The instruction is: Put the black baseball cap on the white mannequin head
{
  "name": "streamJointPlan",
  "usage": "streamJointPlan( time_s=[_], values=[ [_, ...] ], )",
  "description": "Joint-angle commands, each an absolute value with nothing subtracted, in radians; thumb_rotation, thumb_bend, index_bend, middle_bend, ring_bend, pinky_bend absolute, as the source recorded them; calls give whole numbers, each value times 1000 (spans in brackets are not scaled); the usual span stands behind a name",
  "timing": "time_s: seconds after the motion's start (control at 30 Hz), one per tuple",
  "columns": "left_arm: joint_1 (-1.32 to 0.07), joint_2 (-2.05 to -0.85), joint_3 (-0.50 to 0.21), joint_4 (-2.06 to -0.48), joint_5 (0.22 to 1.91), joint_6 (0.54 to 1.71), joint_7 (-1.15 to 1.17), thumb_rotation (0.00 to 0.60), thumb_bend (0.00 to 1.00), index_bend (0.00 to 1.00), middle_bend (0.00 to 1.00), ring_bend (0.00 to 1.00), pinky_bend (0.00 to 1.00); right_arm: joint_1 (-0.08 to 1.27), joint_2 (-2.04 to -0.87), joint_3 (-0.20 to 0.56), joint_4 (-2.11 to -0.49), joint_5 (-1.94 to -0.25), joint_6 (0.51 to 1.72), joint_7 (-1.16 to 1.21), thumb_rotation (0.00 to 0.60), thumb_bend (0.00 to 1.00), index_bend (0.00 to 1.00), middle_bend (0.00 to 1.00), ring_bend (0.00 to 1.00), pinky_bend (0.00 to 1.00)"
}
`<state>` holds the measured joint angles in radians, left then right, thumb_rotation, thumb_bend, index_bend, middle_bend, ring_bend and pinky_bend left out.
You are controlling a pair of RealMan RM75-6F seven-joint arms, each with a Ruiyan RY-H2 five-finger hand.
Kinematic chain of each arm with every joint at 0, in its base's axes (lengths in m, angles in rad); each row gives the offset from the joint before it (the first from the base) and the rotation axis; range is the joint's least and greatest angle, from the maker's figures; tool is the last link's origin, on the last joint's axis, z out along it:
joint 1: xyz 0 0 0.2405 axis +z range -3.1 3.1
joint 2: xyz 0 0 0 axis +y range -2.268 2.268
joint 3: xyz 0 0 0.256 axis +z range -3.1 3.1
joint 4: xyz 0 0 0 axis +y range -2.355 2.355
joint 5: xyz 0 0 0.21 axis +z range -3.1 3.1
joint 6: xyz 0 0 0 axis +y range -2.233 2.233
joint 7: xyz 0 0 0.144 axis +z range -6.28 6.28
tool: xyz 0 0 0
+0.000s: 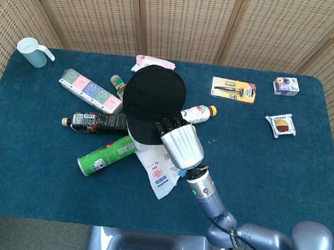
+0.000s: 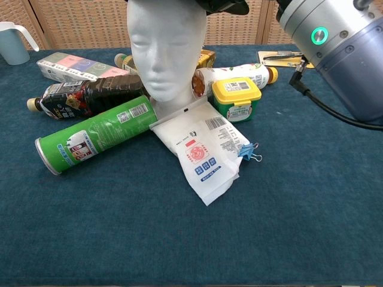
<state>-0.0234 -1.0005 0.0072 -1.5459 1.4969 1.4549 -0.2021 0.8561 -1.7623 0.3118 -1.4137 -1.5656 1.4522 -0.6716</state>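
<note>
While the blue cloth-covered bench [image 1: 281, 171] carries many things, the white foam mannequin head [image 2: 166, 48] stands upright near its middle. Held over it is the black fabric baseball cap [image 1: 153, 100], covering the head from above. The right robot hand [image 1: 180, 143] holds the cap's brim, fingers curled over its edge.

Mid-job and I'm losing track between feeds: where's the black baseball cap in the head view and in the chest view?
Head view: the black baseball cap sits just left of centre, covering the white mannequin head, with the right hand at its brim.
Chest view: only a dark sliver of it shows at the top edge.
Shared landmark: the green can lying on its side.
</note>
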Motion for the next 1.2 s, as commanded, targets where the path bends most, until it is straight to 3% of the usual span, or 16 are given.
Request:
streamJointPlan(
  time_s=[0.03,0.87,1.2],
  values=[
    [-23,-1002,8,-1545,1497,1454,-202,600,349,550,415,289,299,855,-1768,309,-1421,-1569,1448,-681,600,409,691,669,770,924],
    [-12,-1010,18,-1522,1490,1450,-220,600,350,550,415,289,299,856,-1811,280,-1456,-1565,1363,-749,600,399,683,660,754,908],
    [-9,-1008,17,-1519,1490,1455,-223,600,349,550,415,290,299,842,-1789,269,-1489,-1538,1323,-761,600,279,526,568,672,845]
  ],
)
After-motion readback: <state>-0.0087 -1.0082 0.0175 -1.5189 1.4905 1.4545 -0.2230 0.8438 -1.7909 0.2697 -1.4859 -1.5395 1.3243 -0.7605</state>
